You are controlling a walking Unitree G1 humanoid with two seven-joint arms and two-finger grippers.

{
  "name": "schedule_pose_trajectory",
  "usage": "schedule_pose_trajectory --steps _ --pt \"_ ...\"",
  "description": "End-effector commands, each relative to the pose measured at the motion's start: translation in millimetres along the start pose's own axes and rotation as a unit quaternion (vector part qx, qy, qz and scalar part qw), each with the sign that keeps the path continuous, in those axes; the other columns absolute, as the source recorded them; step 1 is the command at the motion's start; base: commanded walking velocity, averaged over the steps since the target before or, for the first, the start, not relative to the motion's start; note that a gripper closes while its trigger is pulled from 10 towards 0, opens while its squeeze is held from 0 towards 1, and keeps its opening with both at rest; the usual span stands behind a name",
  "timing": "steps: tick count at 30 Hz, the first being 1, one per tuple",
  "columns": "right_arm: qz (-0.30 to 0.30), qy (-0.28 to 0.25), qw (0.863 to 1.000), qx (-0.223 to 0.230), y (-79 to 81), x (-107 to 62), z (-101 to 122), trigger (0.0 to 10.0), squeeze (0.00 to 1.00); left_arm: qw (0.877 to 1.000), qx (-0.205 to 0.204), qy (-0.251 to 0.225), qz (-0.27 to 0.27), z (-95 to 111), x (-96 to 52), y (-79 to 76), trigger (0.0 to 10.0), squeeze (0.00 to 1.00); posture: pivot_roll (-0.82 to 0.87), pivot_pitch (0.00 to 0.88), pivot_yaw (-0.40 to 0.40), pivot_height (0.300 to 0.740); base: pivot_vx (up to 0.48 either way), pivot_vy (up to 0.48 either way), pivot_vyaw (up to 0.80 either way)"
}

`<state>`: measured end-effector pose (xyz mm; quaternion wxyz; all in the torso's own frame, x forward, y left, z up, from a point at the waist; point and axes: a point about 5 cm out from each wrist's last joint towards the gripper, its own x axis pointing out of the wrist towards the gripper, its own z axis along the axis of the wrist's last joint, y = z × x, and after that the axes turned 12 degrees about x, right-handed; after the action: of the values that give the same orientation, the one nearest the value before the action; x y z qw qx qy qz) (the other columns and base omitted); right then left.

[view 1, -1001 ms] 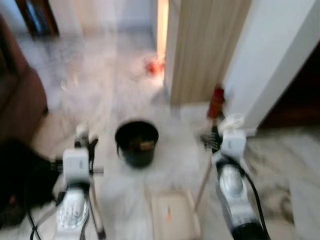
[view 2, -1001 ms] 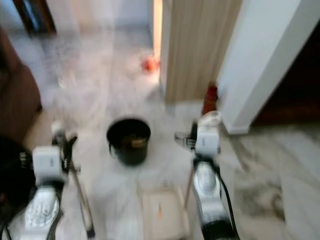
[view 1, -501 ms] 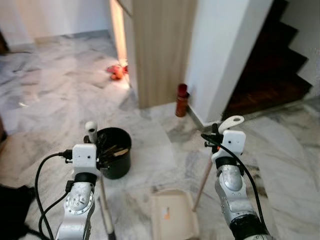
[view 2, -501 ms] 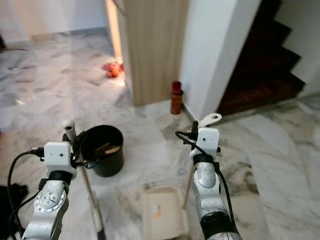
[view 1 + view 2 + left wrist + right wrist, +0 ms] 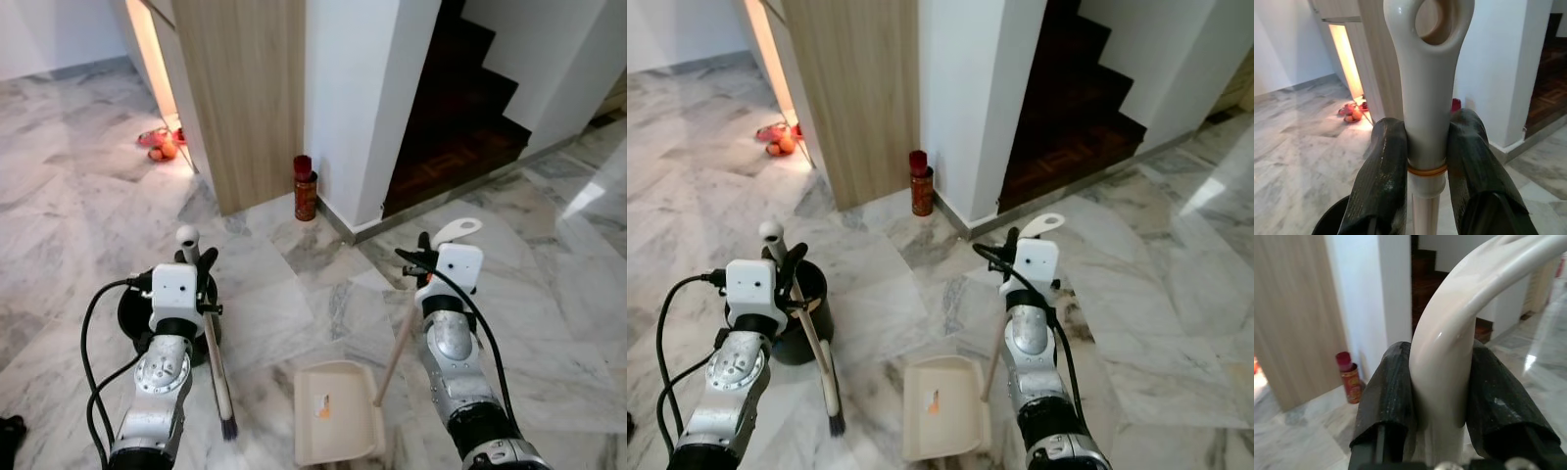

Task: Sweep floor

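My left gripper (image 5: 196,274) is shut on the cream handle of a small broom (image 5: 214,357), whose dark bristles hang just above the marble floor (image 5: 284,304). In the left wrist view, both black fingers (image 5: 1383,166) clamp the broom handle (image 5: 1426,88) below its hanging loop. My right gripper (image 5: 423,257) is shut on the curved cream handle of a dustpan (image 5: 335,421), whose wooden shaft slants down to the pan resting on the floor in front of me. A small orange scrap lies in the pan. The right wrist view shows fingers (image 5: 1391,391) pressed on the dustpan handle (image 5: 1449,342).
A black bucket (image 5: 132,313) stands behind my left arm. A red can (image 5: 305,188) sits at the corner of a white pillar (image 5: 358,98). A wooden panel (image 5: 250,88), dark stairs (image 5: 460,108) and red-orange objects (image 5: 157,145) lie farther off.
The camera has swung right and the blur has cleared, so the stairs and pillar moved toward the centre. Both grippers keep their hold on broom and dustpan.
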<state>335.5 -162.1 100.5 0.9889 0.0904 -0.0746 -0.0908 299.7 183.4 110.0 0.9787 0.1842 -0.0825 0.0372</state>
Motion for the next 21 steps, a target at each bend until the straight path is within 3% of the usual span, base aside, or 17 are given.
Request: schedule_pose_trajectory --steps 1,9,16,21 --pt "0.001 -0.022 1.000 0.005 2.0 6.2 9.3 10.0 0.00 1.000 0.006 -0.022 0.002 6.4 6.2 0.9 10.0 0.00 0.12 0.000 0.017 0.740 0.000 0.000 -0.80" --pt "0.002 -0.015 1.000 -0.003 0.5 4.5 4.4 10.0 0.00 1.000 0.005 -0.020 0.003 5.1 12.3 0.5 10.0 0.00 0.12 0.000 0.019 0.740 0.000 0.000 -0.80" --pt "0.004 -0.011 1.000 -0.007 -2.5 1.2 1.5 10.0 0.00 1.000 0.024 -0.009 0.003 -2.1 5.0 0.5 10.0 0.00 0.11 0.000 0.011 0.740 0.000 0.000 -0.80" --pt "0.004 -0.011 1.000 -0.009 -4.4 -0.3 0.5 10.0 0.00 1.000 0.017 -0.005 0.004 -3.4 4.2 -1.2 10.0 0.00 0.11 0.007 0.012 0.740 0.000 -0.331 -0.80"
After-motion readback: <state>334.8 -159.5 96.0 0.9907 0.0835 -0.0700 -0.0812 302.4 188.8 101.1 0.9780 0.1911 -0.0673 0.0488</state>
